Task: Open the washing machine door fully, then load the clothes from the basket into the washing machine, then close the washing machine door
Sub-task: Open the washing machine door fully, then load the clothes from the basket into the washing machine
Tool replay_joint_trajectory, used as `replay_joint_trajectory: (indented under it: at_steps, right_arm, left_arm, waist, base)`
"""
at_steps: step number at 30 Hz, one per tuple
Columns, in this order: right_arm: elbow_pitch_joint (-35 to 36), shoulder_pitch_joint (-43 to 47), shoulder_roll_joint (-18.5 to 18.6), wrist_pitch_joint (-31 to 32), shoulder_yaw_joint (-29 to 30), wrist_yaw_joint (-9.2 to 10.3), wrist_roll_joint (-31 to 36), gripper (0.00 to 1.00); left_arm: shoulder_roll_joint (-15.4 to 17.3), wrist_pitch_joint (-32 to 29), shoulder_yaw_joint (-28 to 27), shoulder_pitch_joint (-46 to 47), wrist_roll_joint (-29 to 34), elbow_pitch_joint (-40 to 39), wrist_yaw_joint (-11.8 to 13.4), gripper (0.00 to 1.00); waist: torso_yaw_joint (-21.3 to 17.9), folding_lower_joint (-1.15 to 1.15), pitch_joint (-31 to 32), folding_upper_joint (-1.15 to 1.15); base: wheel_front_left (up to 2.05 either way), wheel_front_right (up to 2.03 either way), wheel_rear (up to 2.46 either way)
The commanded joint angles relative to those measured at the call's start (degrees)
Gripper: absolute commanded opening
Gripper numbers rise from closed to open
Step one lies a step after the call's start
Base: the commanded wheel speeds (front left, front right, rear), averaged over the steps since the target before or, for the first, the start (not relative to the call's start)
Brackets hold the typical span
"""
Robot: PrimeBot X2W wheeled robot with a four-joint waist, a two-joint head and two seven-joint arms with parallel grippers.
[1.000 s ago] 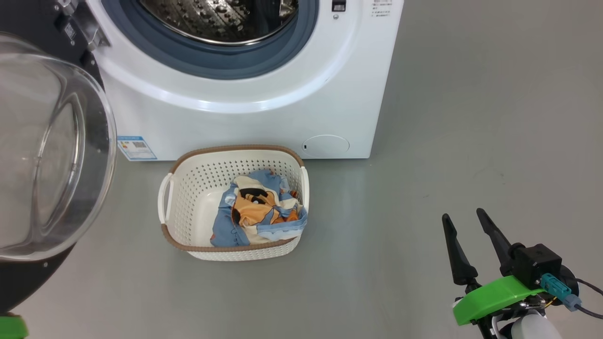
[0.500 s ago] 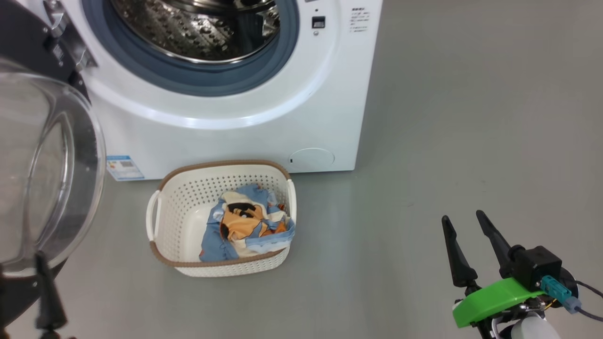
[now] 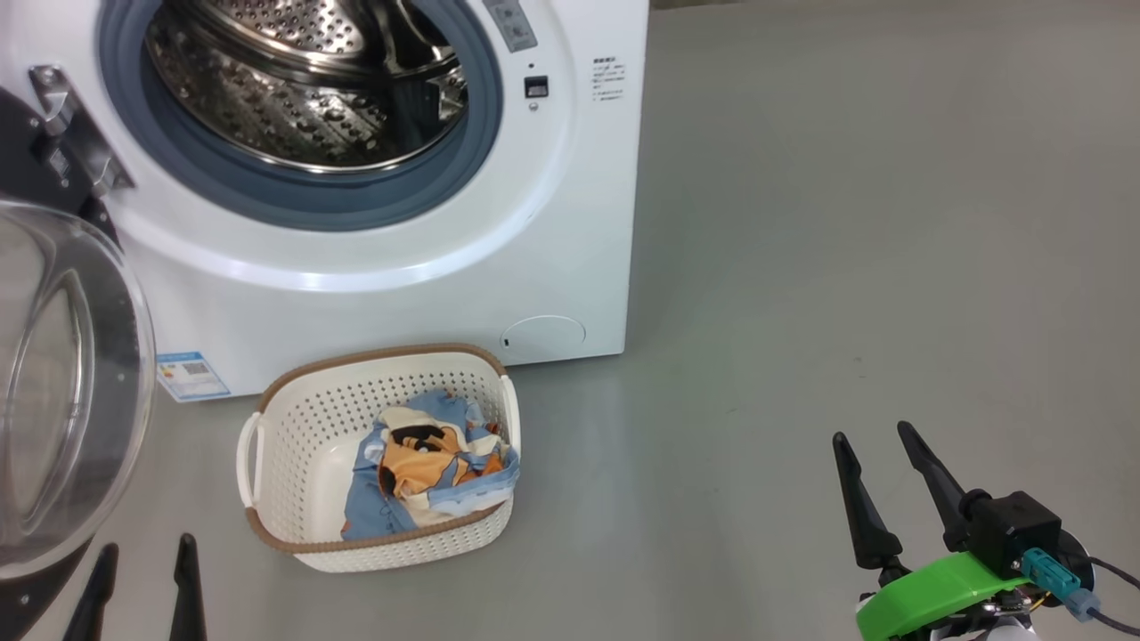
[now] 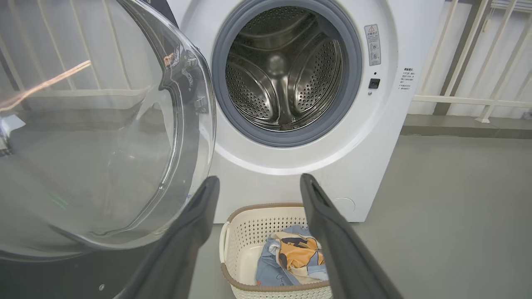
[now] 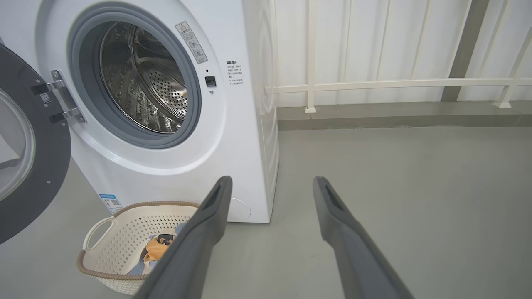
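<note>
On your left, the washing machine door [image 3: 62, 383] stands wide open, and its round glass edge is near your left gripper [image 3: 146, 545], whose two fingers are spread apart and hold nothing. Next comes the basket [image 3: 374, 354], sitting on the floor [image 3: 846, 223] just in front of the washing machine [image 3: 552, 223], and the clothes [image 3: 427, 472] lie bunched in the basket's right half. On your right, your right gripper [image 3: 871, 434] is spread wide too and holds nothing, with wide grey floor all around it.
</note>
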State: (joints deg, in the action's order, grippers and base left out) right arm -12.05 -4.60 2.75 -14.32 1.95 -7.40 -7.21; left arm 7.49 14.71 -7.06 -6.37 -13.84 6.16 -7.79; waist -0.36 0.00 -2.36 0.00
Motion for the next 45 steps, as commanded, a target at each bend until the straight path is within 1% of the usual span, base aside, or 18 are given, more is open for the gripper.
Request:
replay_joint_trajectory:
  at_steps: [1,8,17,32,38,45]
  right_arm:
    - [1.82,-0.08,0.12,-0.68,-1.82,-0.09,-0.07,1.00]
    - [2.63,0.99,0.12,-0.68,-1.82,-0.09,0.04,1.00]
    - [2.93,0.78,0.12,-0.68,-1.99,-0.09,-0.13,1.00]
    - [2.83,0.77,0.12,-0.68,-1.55,-0.09,-0.41,1.00]
    - [2.80,0.63,0.12,-0.68,-1.71,-0.09,-0.55,1.00]
    - [2.79,0.63,0.12,-0.68,-1.84,-0.09,-0.50,1.00]
  left_arm:
    - [1.45,0.29,-1.47,0.39,-0.02,-1.83,0.31,1.00]
    - [1.00,0.29,-1.35,-0.65,0.08,-2.37,0.31,1.00]
    - [0.90,0.29,-1.71,0.94,-0.13,-1.30,0.31,1.00]
    - [1.34,0.29,-1.36,1.19,-0.81,-0.09,0.31,1.00]
    - [1.83,0.29,-1.24,1.42,-2.02,0.36,0.31,1.00]
    - [2.01,0.29,-1.41,1.89,-2.12,0.58,0.31,1.00]
  waist:
    - [-0.56,0.00,0.48,0.00]
    - [-0.33,0.00,0.82,0.00]
    - [0.04,0.00,1.03,0.00]
    - [0.56,0.00,1.02,0.00]
    - [0.54,0.00,0.75,0.00]
    - [0.47,0.00,0.63,0.00]
  base:
    - [0.00,0.00,0.00]
    - [0.00,0.00,0.00]
    - [0.00,0.00,0.00]
    - [0.02,0.00,-0.01]
    - [0.90,-0.34,-0.56]
    - [1.82,-1.19,-0.63]
